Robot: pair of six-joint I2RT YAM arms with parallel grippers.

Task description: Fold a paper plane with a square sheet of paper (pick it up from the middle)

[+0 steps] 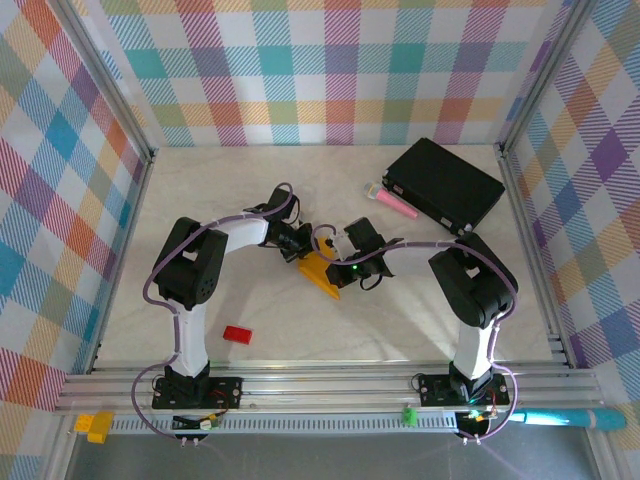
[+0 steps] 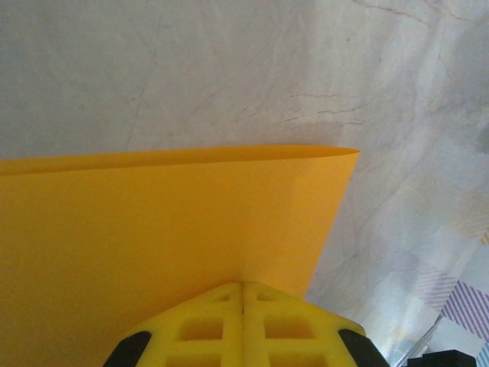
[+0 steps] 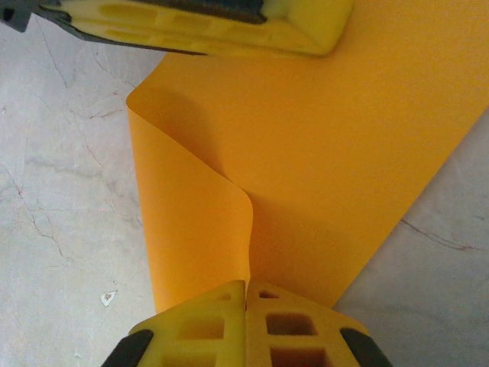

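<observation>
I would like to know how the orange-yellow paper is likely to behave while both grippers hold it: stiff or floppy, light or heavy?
Probably floppy: the square sheet of paper curls in a soft wave by the right gripper. Likely very light, as mere pinches from it and the left gripper seem to carry it.

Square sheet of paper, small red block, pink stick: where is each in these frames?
square sheet of paper point(image 3: 328, 153): right wrist view, on its flat orange face.
small red block point(image 1: 236, 334): top external view, on its top face.
pink stick point(image 1: 397, 205): top external view, mid-length.
</observation>
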